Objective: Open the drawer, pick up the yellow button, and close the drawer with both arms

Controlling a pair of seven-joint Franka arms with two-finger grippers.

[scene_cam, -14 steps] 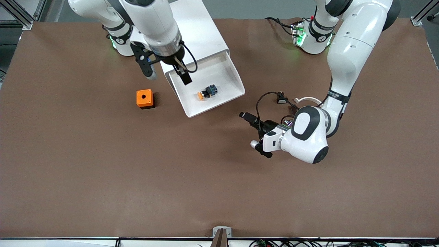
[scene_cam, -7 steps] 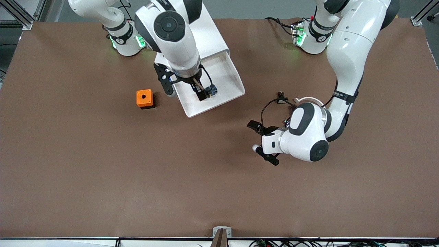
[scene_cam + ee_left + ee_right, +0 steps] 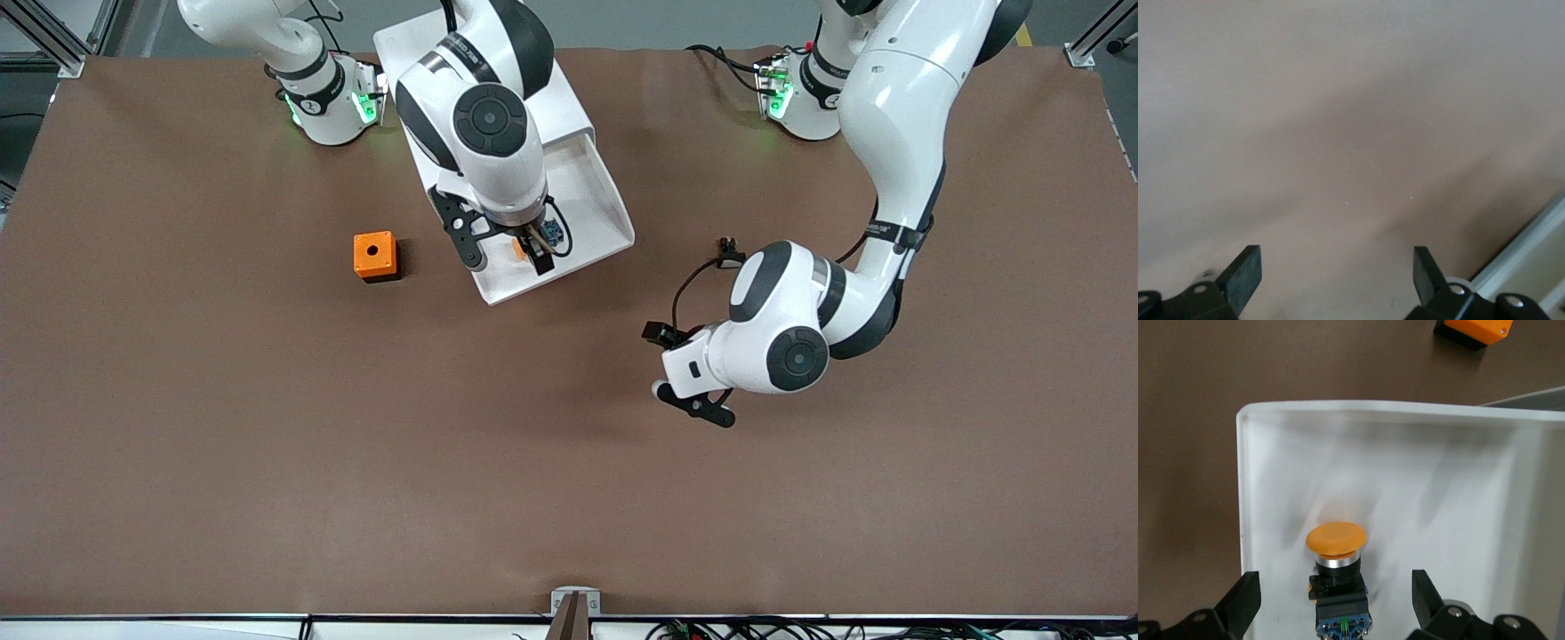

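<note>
Button (image 3: 1335,560) location is described last; nearest the front camera, the left gripper (image 3: 689,373) waits over bare brown table (image 3: 267,462) with its fingers spread wide and holding nothing. Farther from the camera, the drawer (image 3: 613,222) stands pulled out of the white cabinet (image 3: 569,107), an orange cube (image 3: 374,256) beside it toward the right arm's end. Within that drawer the button lies on its side, orange cap toward the drawer's side wall nearest the cube, with the right gripper (image 3: 1335,603) low over it, fingers (image 3: 1241,600) spread on either side and not touching it.
</note>
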